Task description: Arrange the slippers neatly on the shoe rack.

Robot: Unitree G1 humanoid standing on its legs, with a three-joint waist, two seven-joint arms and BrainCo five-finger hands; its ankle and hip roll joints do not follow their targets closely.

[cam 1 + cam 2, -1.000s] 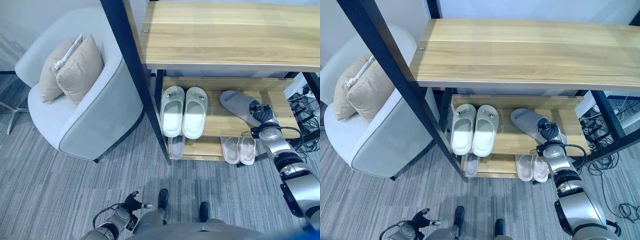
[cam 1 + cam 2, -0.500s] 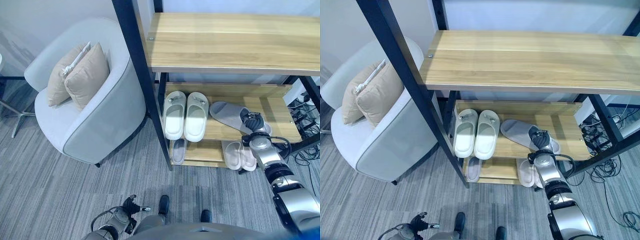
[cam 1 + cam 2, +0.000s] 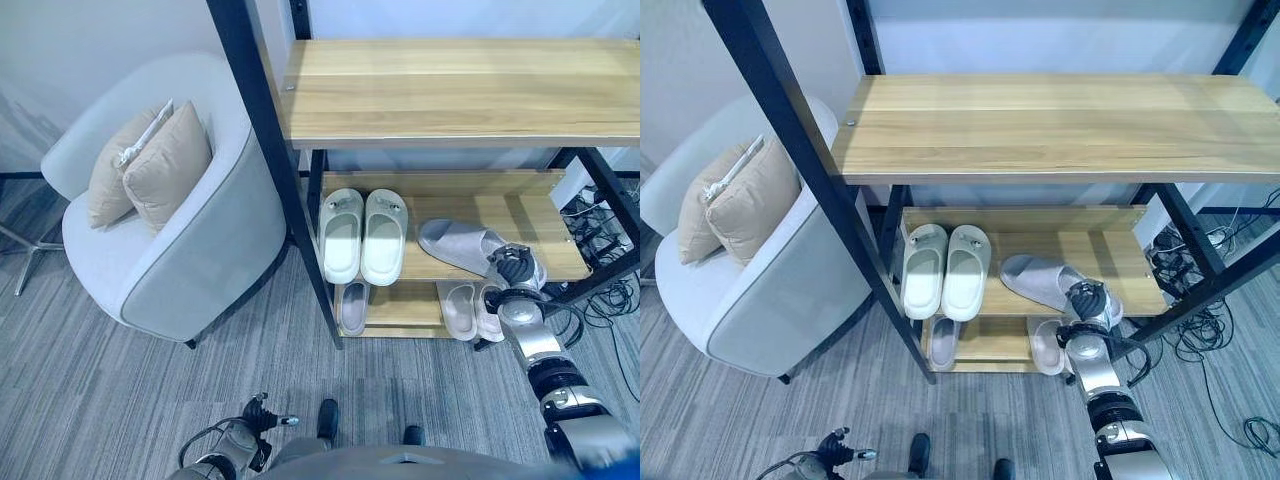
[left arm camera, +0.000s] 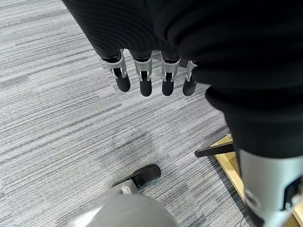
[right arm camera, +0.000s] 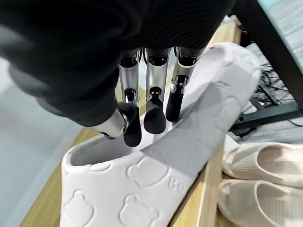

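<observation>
while the right hand (image 5: 142, 118) reaches onto the middle shelf of the wooden shoe rack (image 3: 1040, 120), its fingers and thumb pinch the heel end of a grey slipper (image 3: 1045, 281), which lies slanted across the shelf. just beside it on the same shelf sits a pale green pair of slippers (image 3: 945, 270), side by side. a beige pair (image 5: 260, 184) rests on the bottom shelf below. the left hand (image 4: 151, 75) hangs low over the grey carpet (image 3: 100, 390), fingers relaxed and holding nothing. a grey armchair (image 3: 180, 250) with tan cushions (image 3: 150, 165) stands left of the rack.
</observation>
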